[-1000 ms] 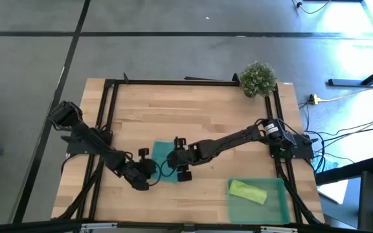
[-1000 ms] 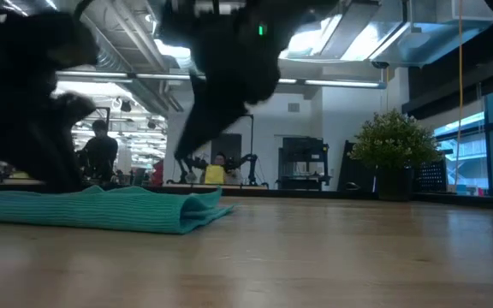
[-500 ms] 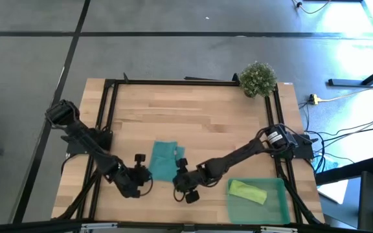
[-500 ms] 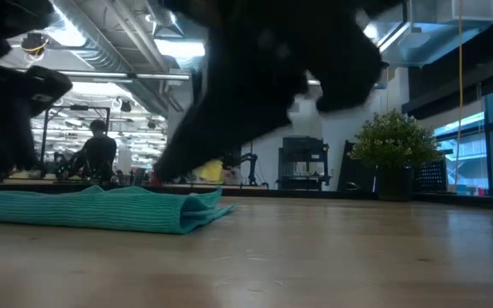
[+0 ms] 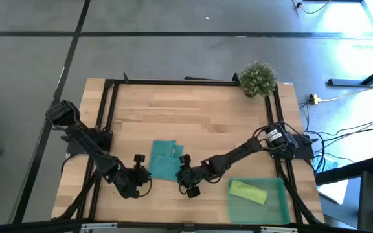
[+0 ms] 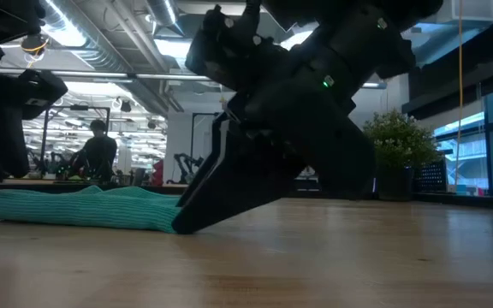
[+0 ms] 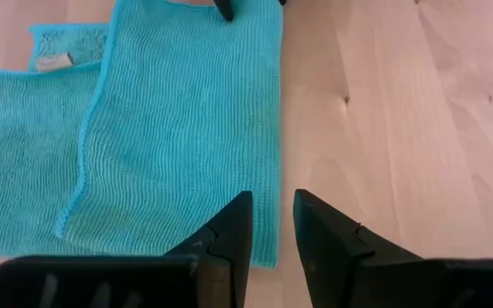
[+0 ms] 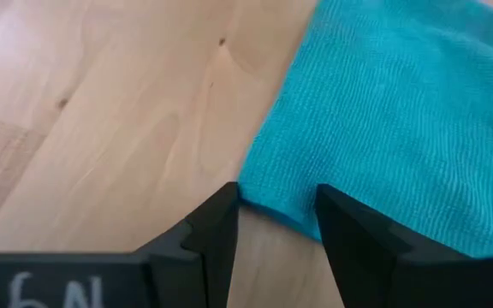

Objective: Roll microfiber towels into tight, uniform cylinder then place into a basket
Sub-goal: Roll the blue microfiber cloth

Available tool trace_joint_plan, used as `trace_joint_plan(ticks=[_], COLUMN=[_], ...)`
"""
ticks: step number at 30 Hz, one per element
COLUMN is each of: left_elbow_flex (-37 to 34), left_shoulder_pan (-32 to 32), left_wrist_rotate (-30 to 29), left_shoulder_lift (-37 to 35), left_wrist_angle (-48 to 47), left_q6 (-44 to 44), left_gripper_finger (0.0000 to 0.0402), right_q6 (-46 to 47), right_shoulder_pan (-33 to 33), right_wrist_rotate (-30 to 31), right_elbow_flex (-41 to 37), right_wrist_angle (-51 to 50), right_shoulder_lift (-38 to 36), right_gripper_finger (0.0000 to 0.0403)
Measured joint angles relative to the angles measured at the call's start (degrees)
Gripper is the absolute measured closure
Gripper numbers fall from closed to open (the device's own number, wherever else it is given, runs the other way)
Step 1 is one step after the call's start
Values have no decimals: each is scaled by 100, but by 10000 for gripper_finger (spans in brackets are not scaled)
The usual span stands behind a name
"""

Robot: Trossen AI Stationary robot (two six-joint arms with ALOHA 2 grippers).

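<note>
You have the teal towel (image 5: pixel 164 160) lying flat and folded on the bench (image 5: pixel 193 116), with both claws low at its near edge, likely so the roll can start evenly there. The left claw (image 7: pixel 270 224) and right claw (image 8: pixel 276 216) each stand slightly parted, gripping nothing. The lime towel (image 5: pixel 247 191) already sits rolled in the basket (image 5: pixel 283 210).

L arm reaches in from the table's left edge, wrist low, left gripper (image 5: pixel 139 175) near the front, fingers (image 7: pixel 229 235) slightly apart, nothing btwn them. R arm stretches from the right edge toward centre, right gripper (image 5: pixel 185 176) down low, fingers (image 8: pixel 216 224) parted, tips at table level.
</note>
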Motion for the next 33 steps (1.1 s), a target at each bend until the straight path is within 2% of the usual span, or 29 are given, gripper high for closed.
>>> trace_joint_plan(ticks=[4,9,10,19,23,27,30,33], left_elbow_flex=[-2,-2,-2,-2,-2,26,24,21], left_shoulder_pan=[0,0,6,149,236,278,280,280], left_wrist_rotate=[-6,-28,-32,71,370,362,386,488], left_shoulder_lift=[106,138,138,172,383,594,629,614], left_wrist_angle=[-30,-308,-357,-374,-346,-229,-174,-189], left_q6=[142,105,91,118,119,116,116,118], left_gripper_finger=[317,318,318,318,318,321,344,383], right_q6=[0,-7,-27,178,310,301,319,319], right_shoulder_pan=[4,-7,-13,-145,-197,-209,-233,-270], right_wrist_rotate=[170,253,249,-191,-373,-526,-556,-554], right_elbow_flex=[-13,-19,-19,-19,57,215,342,515], right_wrist_angle=[3,-25,-29,-30,-86,-201,-197,-419], right_shoulder_lift=[-1,1,1,1,7,24,27,26], right_gripper_finger=[276,379,389,397,399,400,401,401])
